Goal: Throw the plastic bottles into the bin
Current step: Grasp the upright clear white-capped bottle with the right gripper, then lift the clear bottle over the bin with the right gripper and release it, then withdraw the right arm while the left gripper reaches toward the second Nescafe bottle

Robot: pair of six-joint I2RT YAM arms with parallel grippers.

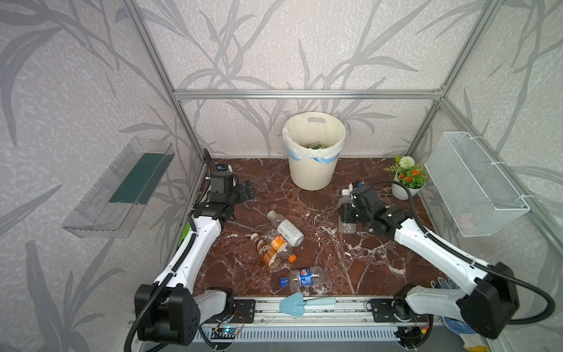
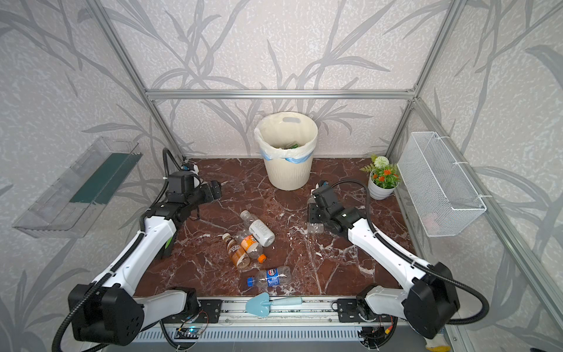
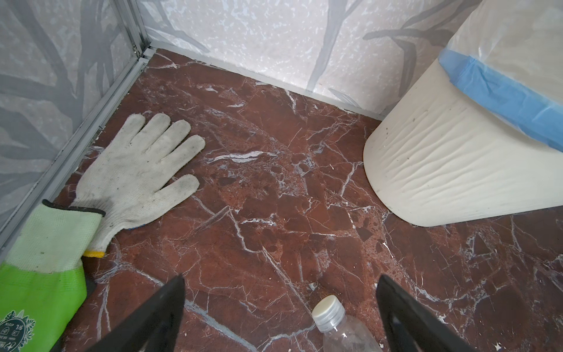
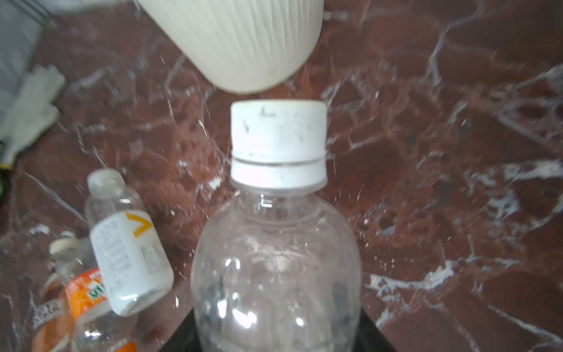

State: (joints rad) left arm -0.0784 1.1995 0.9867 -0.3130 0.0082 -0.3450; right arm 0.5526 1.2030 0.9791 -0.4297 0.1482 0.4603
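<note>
The bin (image 1: 313,170) stands at the back wall. Left of it, the left gripper (image 1: 248,189) hangs with jaws spread. Right of the bin, the right gripper (image 1: 346,215) pinches a clear white-capped bottle (image 1: 347,227). Four more bottles (image 1: 288,231) lie before the bin.

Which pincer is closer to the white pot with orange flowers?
Right. The right pincer, holding a clear white-capped plastic bottle, is near the small white flower pot; the open left pincer is far on the opposite side.
</note>
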